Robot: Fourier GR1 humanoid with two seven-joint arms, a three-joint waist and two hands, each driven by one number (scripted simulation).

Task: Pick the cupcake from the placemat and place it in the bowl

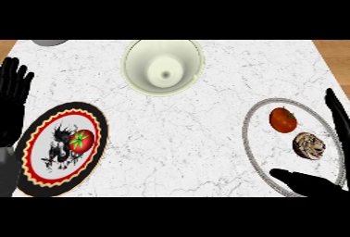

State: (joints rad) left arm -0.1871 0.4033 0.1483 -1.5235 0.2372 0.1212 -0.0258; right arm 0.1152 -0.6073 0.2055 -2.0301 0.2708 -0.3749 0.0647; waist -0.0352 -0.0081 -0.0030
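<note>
The cupcake (309, 145), brown with pale swirls, lies on the round grey-rimmed placemat (254, 143) at the right. A tomato (283, 120) sits just behind it on the same mat. The pale cream bowl (163, 66) stands at the back centre of the marble counter. My right hand (315, 186) is open around the cupcake: the thumb lies in front of it and the fingers (338, 115) rise along its right side, not touching it. My left hand (14, 90) rests open at the left edge, fingers up.
A black-rimmed decorated plate (41, 143) with a tomato (81, 141) on it lies front left, beside my left hand. A grey object (49, 42) peeks in at the back left corner. Wooden floor shows beyond the counter's far corners.
</note>
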